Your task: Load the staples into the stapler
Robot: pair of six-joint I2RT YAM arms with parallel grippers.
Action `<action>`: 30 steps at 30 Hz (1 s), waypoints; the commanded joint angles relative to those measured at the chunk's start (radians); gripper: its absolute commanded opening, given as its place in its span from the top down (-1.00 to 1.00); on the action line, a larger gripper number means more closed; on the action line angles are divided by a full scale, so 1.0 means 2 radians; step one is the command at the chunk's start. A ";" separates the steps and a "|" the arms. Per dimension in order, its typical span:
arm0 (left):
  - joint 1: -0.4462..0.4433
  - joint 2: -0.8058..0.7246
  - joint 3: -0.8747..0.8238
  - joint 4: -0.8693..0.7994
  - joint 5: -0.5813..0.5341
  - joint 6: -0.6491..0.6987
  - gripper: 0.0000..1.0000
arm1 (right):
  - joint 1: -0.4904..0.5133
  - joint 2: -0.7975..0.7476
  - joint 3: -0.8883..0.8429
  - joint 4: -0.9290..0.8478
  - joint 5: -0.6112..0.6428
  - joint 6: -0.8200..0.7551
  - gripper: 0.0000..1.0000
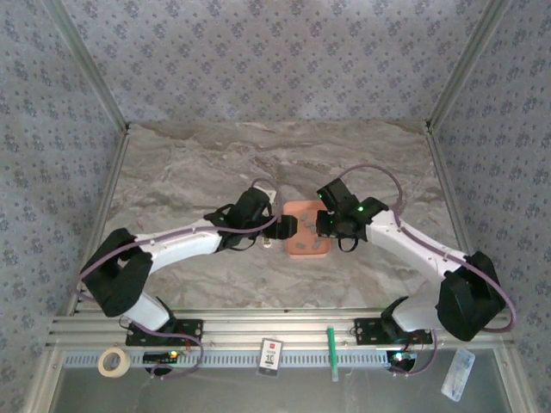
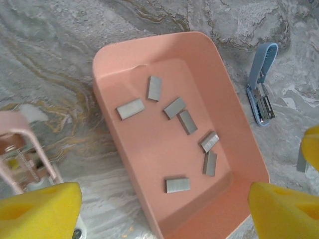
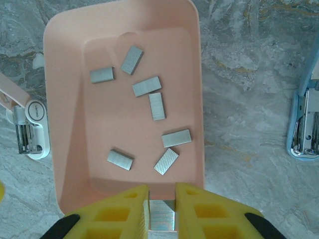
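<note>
Several grey staples [image 2: 178, 184] lie loose in the salmon-pink tray [image 2: 124, 154], and they appear again as staples [image 3: 146, 86] in the right wrist view. The pale-blue stapler [image 2: 261, 84] lies open on the marble just beyond the tray's far side; it is the same stapler [image 3: 304, 129] at the right edge of the right wrist view. My left gripper [image 2: 164, 196] is open, its yellow fingers [image 2: 42, 211] straddling the tray's near end. My right gripper [image 3: 162, 193] is shut on one staple strip [image 3: 162, 216] over the tray's near rim.
A second small stapler, pink and white [image 3: 27, 124], lies on the marble on the tray's other side. In the top view both grippers [image 1: 284, 228] [image 1: 325, 225] meet at the tray [image 1: 303, 247] mid-table. Patterned walls enclose the table.
</note>
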 commanded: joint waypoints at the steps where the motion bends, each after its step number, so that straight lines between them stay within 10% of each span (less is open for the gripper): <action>1: -0.003 0.024 0.030 -0.011 -0.007 0.000 -0.74 | -0.005 -0.017 -0.009 -0.004 -0.003 -0.003 0.58; 30: -0.024 0.112 0.082 0.016 0.057 -0.049 -0.69 | -0.024 -0.064 -0.019 -0.037 0.021 -0.002 0.58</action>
